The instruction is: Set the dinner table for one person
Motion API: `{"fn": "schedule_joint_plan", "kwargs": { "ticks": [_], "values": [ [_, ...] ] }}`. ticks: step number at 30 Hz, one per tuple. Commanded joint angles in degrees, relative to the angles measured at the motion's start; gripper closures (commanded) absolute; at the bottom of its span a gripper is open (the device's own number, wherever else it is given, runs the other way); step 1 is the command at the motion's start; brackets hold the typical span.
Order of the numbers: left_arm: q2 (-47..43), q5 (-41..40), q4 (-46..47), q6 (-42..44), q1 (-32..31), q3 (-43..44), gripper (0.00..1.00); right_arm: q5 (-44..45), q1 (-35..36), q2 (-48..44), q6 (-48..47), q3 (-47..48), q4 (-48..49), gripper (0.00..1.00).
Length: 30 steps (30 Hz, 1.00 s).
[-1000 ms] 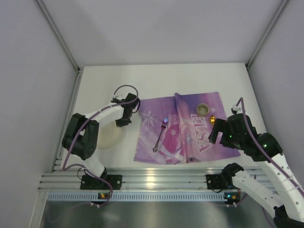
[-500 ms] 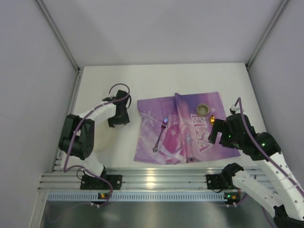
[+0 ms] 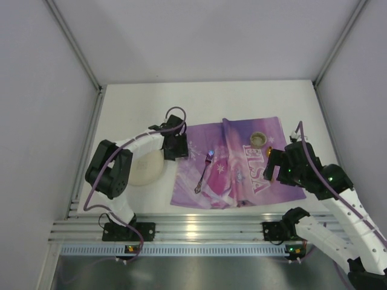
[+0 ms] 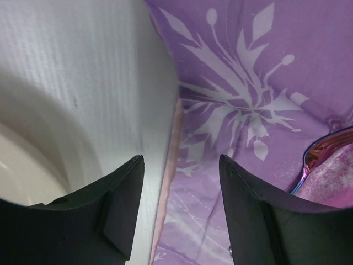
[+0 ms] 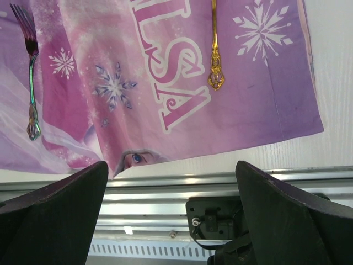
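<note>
The dinner table [image 3: 205, 103] is a white top with a purple snowflake placemat [image 3: 230, 163] on it. A cream plate [image 3: 145, 170] lies just left of the mat. An iridescent fork [image 3: 204, 172] rests on the mat's left half, and its tip [image 4: 325, 155] shows in the left wrist view. A small cup [image 3: 259, 139] and a gold utensil [image 5: 215, 55] sit on the right half. My left gripper [image 3: 175, 145] is open over the mat's left edge [image 4: 171, 165], gripping nothing. My right gripper [image 3: 279, 168] stands wide open and empty above the mat's near right corner.
A metal rail [image 3: 199, 229] with both arm bases runs along the near edge. Grey walls close in the left, right and far sides. The plate's rim [image 4: 22, 165] lies close beside my left finger.
My left gripper has gone from shut to open and swung right from beside the plate to the placemat's left edge. The right arm has shifted slightly left.
</note>
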Motion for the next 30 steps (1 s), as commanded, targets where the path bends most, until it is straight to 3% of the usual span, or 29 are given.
{"fn": "schedule_joint_plan", "kwargs": {
  "ticks": [1,4,7,9,12,30],
  "values": [
    [2.2,3.9,4.2,-0.4,-0.6,0.9,0.39,0.2,-0.8,-0.3,-0.6,0.0,2.1,0.0],
    [5.1,4.1,4.5,-0.4,-1.0,1.1,0.41,0.5,-0.9,-0.2,-0.5,0.1,2.1,0.0],
    [6.4,3.3,4.7,-0.9,-1.0,1.1,0.52,0.6,-0.9,0.0,-0.5,0.1,2.1,0.0],
    [7.4,2.4,4.3,-0.9,-0.9,1.3,0.75,0.7,-0.9,0.0,-0.4,0.0,2.1,0.0],
    [8.1,0.0,3.3,-0.5,-0.7,1.2,1.0,0.8,-0.9,0.3,-0.3,0.0,2.1,0.0],
    [-1.4,-9.6,-3.2,6.6,10.0,-6.6,1.0,0.0,-0.9,1.5,-0.5,-1.2,4.0,0.0]
  ]
}}
